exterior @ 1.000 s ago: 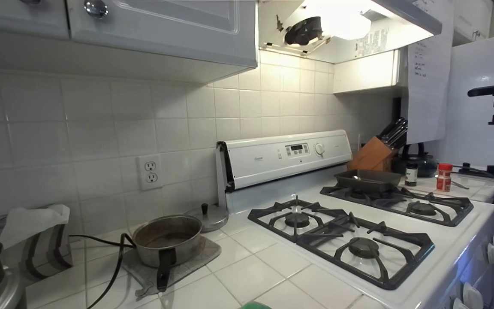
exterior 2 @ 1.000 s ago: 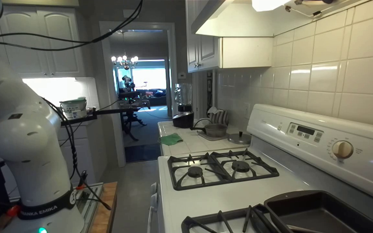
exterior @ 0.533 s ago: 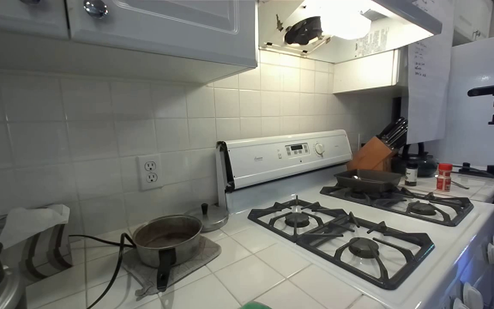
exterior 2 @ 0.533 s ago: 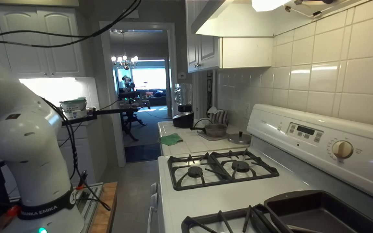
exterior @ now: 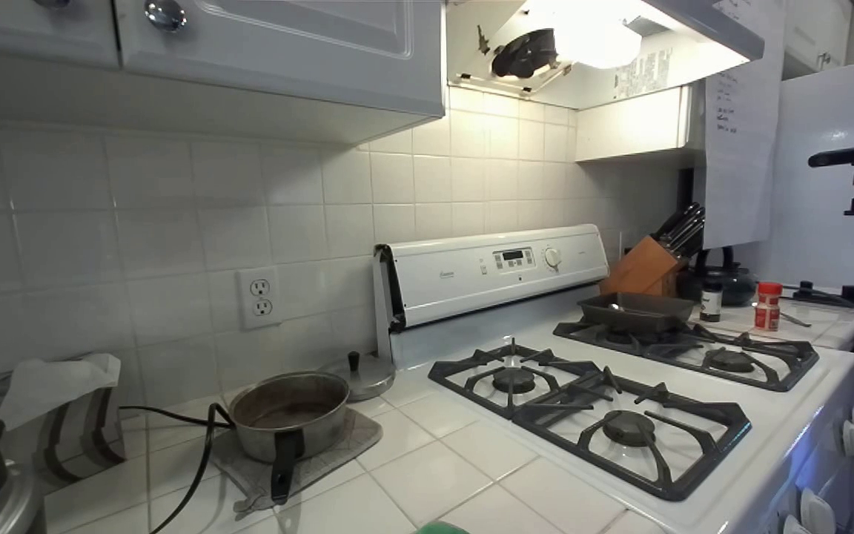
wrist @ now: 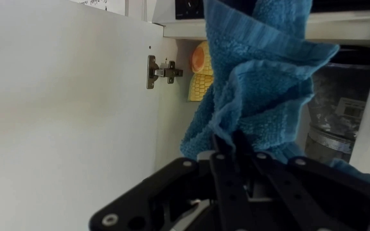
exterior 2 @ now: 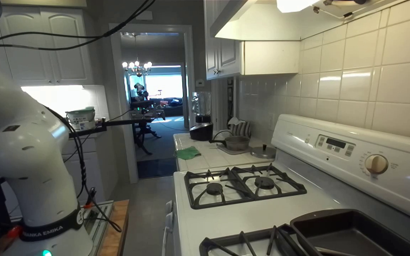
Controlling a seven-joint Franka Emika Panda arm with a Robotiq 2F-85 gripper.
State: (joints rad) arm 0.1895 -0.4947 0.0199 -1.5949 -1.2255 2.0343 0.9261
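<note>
Evidently, in the wrist view the nearly closed pincer [wrist: 230, 142] grips a blue terry towel [wrist: 265, 83] at two o'clock, whose loose folds could snag the cup hinge [wrist: 164, 72] at eleven, while in an exterior view slack cables [exterior 2: 112, 32] at ten might catch.

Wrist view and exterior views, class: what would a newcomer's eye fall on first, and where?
In the wrist view, the blue terry towel pinched in the jaws stands out right of centre, an open cabinet door to its left. The white Franka arm looms along an exterior view's left edge. Both exterior views show a gas stove beneath a lit range hood.
</note>
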